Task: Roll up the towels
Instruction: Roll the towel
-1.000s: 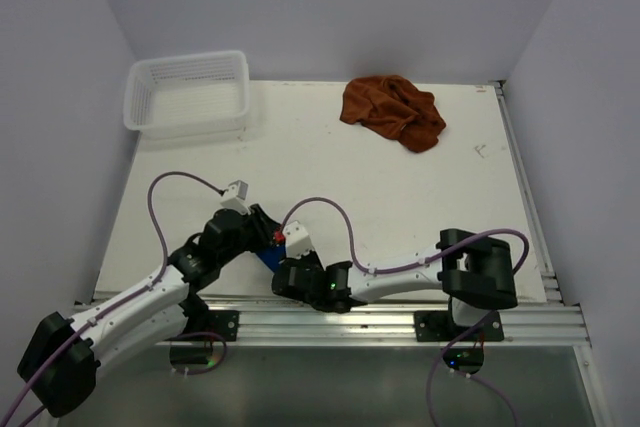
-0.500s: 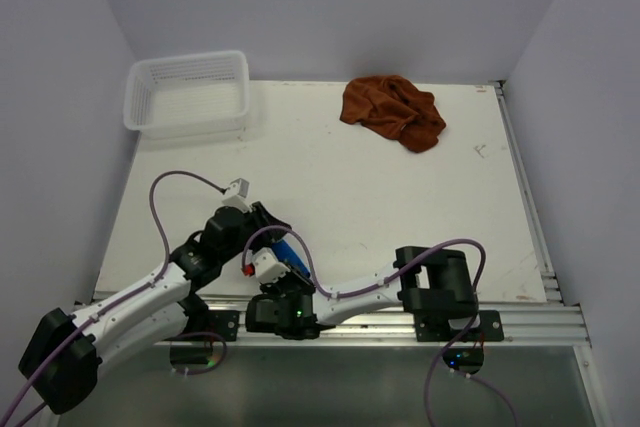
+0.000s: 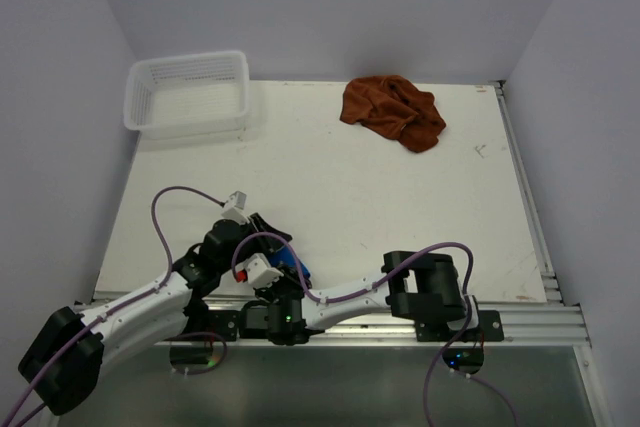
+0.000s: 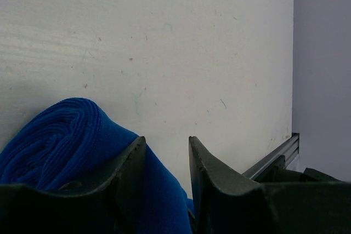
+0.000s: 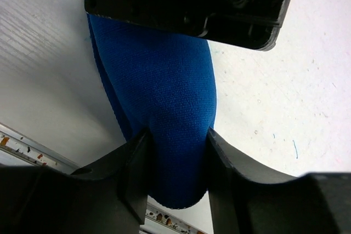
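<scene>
The blue towel (image 3: 293, 265), wound into a roll, lies at the near edge of the table (image 3: 400, 207), well apart from the white mesh basket (image 3: 185, 123) and a little to its right. The left gripper (image 4: 166, 145) sits against the roll, jaws partly parted with blue cloth low in the gap; whether it pinches that cloth cannot be told. The right gripper (image 5: 176, 135) straddles the roll, a finger pressed to each side. Farther right, level with the basket along the far edge, the rust-brown towel (image 3: 392, 112) sits crumpled and unrolled.
</scene>
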### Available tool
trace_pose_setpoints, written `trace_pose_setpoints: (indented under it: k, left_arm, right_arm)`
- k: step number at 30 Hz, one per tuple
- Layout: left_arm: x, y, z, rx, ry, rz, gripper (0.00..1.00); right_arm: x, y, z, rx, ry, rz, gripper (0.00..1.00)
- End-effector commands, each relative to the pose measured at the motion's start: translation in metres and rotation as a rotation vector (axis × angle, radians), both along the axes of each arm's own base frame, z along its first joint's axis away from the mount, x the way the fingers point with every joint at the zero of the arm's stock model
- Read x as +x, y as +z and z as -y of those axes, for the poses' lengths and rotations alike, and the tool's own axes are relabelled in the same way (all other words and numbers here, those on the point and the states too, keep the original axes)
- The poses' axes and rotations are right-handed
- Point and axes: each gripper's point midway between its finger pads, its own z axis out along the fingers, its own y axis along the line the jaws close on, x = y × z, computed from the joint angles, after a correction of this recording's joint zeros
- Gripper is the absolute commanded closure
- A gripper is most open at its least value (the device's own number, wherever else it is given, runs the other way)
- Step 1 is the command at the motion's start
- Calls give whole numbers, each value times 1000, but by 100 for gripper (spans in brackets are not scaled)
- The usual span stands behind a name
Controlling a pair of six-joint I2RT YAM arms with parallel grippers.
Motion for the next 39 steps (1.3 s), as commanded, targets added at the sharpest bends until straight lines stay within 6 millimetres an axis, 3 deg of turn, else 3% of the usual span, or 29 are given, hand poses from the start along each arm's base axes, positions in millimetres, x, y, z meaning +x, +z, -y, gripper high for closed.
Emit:
trace_pose_setpoints:
  k: [1,7,8,15,16,21,24,34,39]
  left_arm:
    - [-4,-14,-1,11,-4,-30,58]
    - [-5,-19,-6,28,5,-33,58]
    - [-6,-21,-6,33,6,-37,58]
    - [-10,-27,-9,40,6,-45,58]
    - [-10,-26,-10,37,11,-41,58]
    - [-12,-28,-12,43,9,-44,58]
    - [-14,-29,-14,48,11,-46,58]
    - [-21,-37,-20,65,13,-62,59]
    - [-25,-43,-24,75,12,-70,59]
  right_arm:
    - [-5,6,1,37,-3,-31,55]
    - [-14,18,2,159,34,-119,41]
    - [-13,31,2,203,39,-129,39]
    - [-13,61,-6,435,120,-275,28]
    - [-18,52,-6,437,146,-335,27]
    - [-1,44,-9,554,156,-459,16]
    - [-5,37,-15,580,194,-515,9]
    - [-8,-8,-15,488,168,-560,9]
    - [-3,-11,-12,471,149,-540,9]
